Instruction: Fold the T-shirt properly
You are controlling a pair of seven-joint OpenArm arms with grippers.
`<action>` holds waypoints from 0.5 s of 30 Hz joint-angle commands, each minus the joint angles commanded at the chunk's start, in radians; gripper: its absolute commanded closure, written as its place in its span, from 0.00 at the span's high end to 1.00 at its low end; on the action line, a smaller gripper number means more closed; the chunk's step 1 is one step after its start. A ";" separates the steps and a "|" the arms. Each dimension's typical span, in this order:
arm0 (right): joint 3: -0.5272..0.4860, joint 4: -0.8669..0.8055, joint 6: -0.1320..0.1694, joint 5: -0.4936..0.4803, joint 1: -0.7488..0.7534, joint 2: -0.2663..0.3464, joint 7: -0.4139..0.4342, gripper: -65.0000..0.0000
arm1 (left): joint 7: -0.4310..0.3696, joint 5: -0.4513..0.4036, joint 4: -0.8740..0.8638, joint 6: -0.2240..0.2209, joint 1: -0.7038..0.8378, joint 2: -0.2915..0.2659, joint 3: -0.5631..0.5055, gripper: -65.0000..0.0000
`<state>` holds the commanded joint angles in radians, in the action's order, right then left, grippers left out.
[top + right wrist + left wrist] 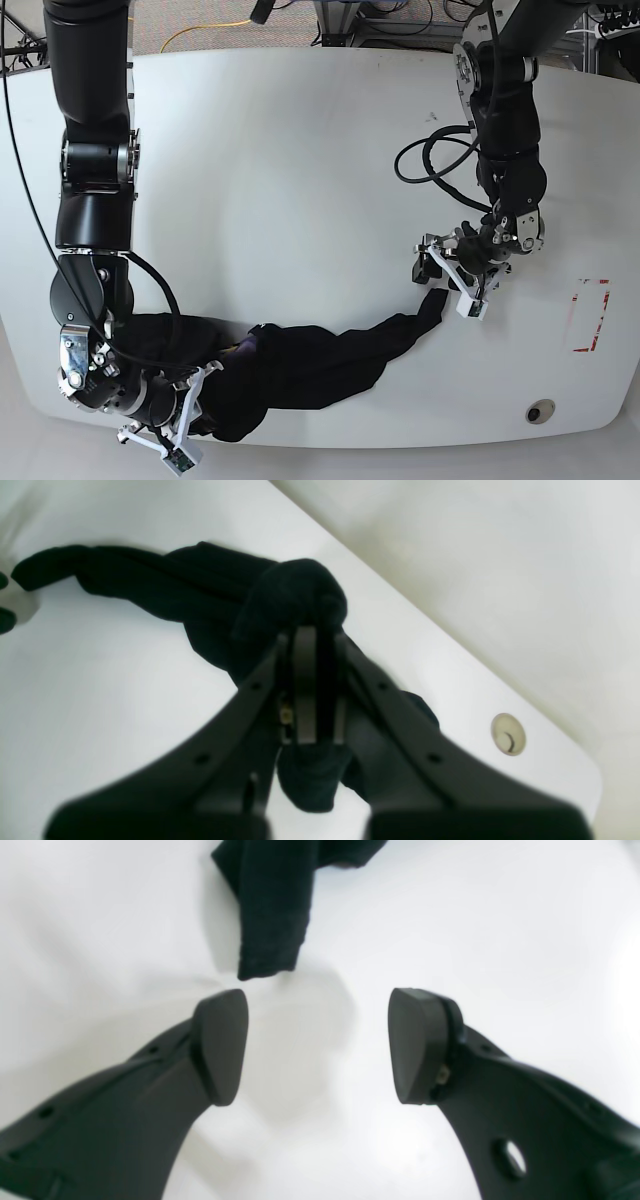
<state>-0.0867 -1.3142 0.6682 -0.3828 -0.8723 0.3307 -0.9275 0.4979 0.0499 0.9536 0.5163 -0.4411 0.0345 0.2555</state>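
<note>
In the base view you are seeing the T-shirt [300, 365] lying on the table [300, 160], stretching from lower left to right of centre. The right gripper [200, 395] is sitting at its lower-left end, with cloth between its fingers. The left gripper [452, 280] is sitting just above its right tip, and a marked rectangle [588, 315] is lying at the far right, above a small round fitting [540, 411].

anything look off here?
The shirt isn't flat: it's bunched into a rope across the table. Right gripper pinches one wad; left gripper is open, just off the far tip.
</note>
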 joint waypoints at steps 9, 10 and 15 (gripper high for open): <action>0.000 0.000 0.002 0.000 0.009 0.002 0.000 0.00 | -0.040 0.000 -0.037 -0.037 -0.018 0.003 -0.002 0.62; 0.000 0.000 0.002 0.000 0.009 0.002 0.000 0.00 | -0.040 0.000 -0.054 -0.037 -0.032 0.003 -0.003 0.62; 0.000 0.000 0.002 0.000 0.012 0.002 0.002 0.00 | -0.127 0.005 -0.164 -0.041 -0.064 0.002 -0.038 0.62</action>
<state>-0.0867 -1.3142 0.6697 -0.3828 -0.8600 0.3322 -0.9260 0.3705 0.0545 0.7894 0.4749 -0.5056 0.0361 0.2171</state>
